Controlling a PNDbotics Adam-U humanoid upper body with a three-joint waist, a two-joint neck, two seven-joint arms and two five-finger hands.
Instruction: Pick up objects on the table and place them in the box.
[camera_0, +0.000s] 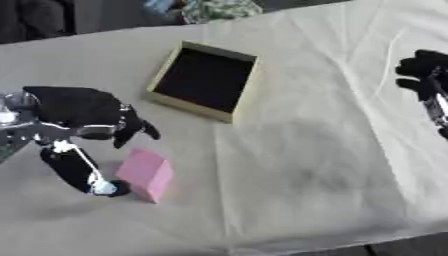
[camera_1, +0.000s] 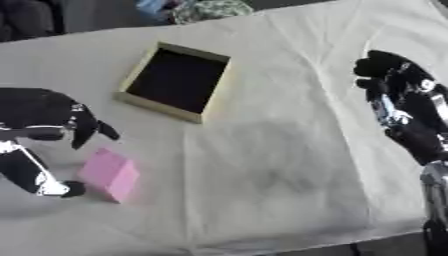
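A pink block (camera_0: 146, 173) lies on the cream cloth at the front left. My left hand (camera_0: 80, 107) hangs over its left side, open. The thumb (camera_0: 87, 175) reaches down to the block's lower left corner, and the fingers (camera_0: 133, 129) point down just above its top edge. I cannot tell whether they touch it. The box (camera_0: 191, 108), with a yellow rim and a dark inside, stands behind the block toward the middle, and nothing shows in it. My right hand (camera_1: 395, 85) rests at the right edge, relaxed and open, holding nothing.
The table is covered by a creased cream cloth (camera_0: 306, 160). A patterned greenish thing (camera_0: 219, 9) and a blue thing lie beyond the far edge. The table's front edge runs across the lower right corner.
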